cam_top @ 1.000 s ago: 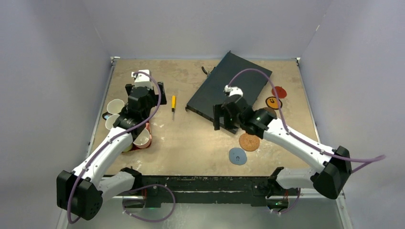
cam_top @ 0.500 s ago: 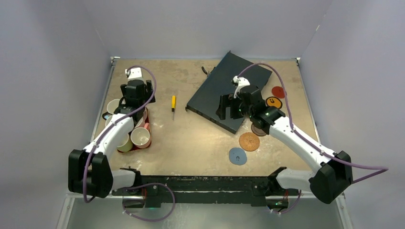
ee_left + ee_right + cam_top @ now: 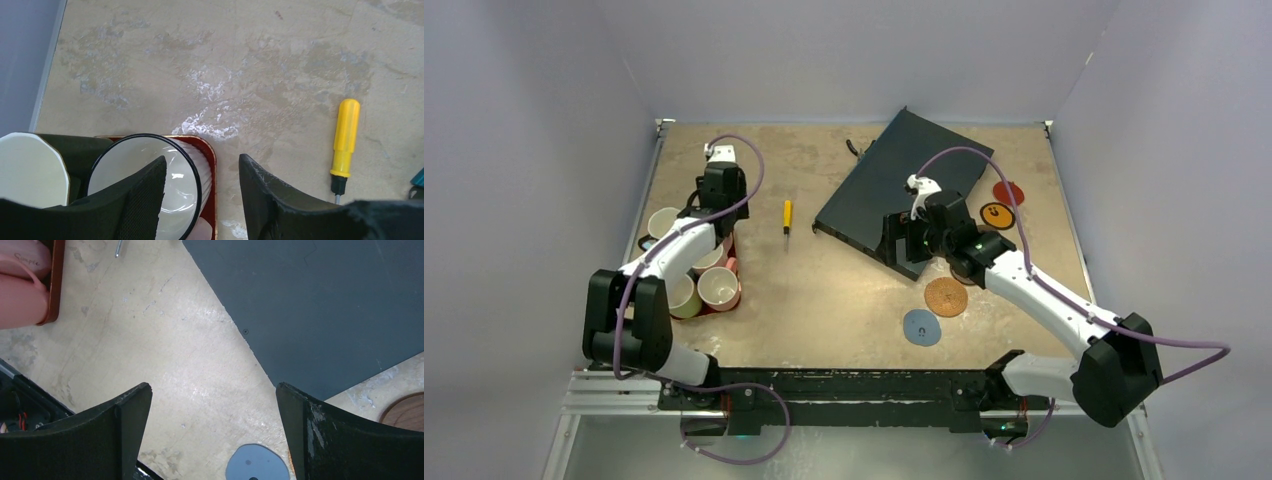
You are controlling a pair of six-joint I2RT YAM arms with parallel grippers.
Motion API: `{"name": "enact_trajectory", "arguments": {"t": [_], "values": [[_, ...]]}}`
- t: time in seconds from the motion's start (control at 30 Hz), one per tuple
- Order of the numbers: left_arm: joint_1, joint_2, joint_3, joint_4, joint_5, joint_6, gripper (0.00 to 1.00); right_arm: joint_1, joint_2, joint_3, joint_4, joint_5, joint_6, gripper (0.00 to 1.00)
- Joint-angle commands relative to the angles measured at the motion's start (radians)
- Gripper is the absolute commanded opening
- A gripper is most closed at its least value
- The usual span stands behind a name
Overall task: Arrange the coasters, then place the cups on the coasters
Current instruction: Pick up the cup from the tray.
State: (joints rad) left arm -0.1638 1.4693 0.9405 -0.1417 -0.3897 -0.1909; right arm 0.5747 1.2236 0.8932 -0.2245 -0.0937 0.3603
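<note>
My left fingers stand half spread over the far corner of the dark red tray, astride the wall of a cup with a dark rim. One finger is inside this cup and the other is outside. A strip of desk shows between the outside finger and the wall, so nothing is clenched yet. A second cup stands just to the left of it. The pink cup and the green cup stand side by side nearer to me. A yellow screwdriver lies on the desk to the right.

My right fingers are spread wide and hold nothing, above the desk at the near edge of the black board. The blue-grey coaster lies nearer to me than these fingers, with the cork coaster just beside it and a dark brown coaster near the board's edge. The red coaster and the orange coaster lie to the right of the board.
</note>
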Motion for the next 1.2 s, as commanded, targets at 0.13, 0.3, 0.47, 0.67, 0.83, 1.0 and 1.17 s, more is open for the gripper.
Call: {"name": "enact_trajectory", "arguments": {"t": [0.13,0.3,0.47,0.67,0.83,1.0,1.17], "values": [[0.007,0.062,0.073,-0.056,-0.027,0.033,0.46,-0.005,-0.010,-0.017,0.028,-0.023,-0.015,0.98],[0.007,0.091,0.089,-0.072,-0.041,0.047,0.33,-0.005,-0.025,-0.036,0.031,-0.021,0.004,0.98],[0.006,0.120,0.101,-0.101,-0.055,0.056,0.26,-0.006,-0.027,-0.059,0.034,-0.029,0.018,0.98],[0.007,0.130,0.104,-0.107,-0.061,0.070,0.18,-0.005,-0.027,-0.084,0.036,-0.025,0.028,0.98],[0.007,0.123,0.104,-0.106,-0.069,0.097,0.06,-0.006,-0.026,-0.089,0.037,-0.023,0.036,0.98],[0.007,0.108,0.096,-0.093,-0.060,0.108,0.00,-0.005,-0.024,-0.089,0.039,-0.026,0.041,0.98],[0.006,0.091,0.096,-0.064,-0.046,0.127,0.00,-0.006,-0.021,-0.094,0.038,-0.026,0.042,0.98]]}}
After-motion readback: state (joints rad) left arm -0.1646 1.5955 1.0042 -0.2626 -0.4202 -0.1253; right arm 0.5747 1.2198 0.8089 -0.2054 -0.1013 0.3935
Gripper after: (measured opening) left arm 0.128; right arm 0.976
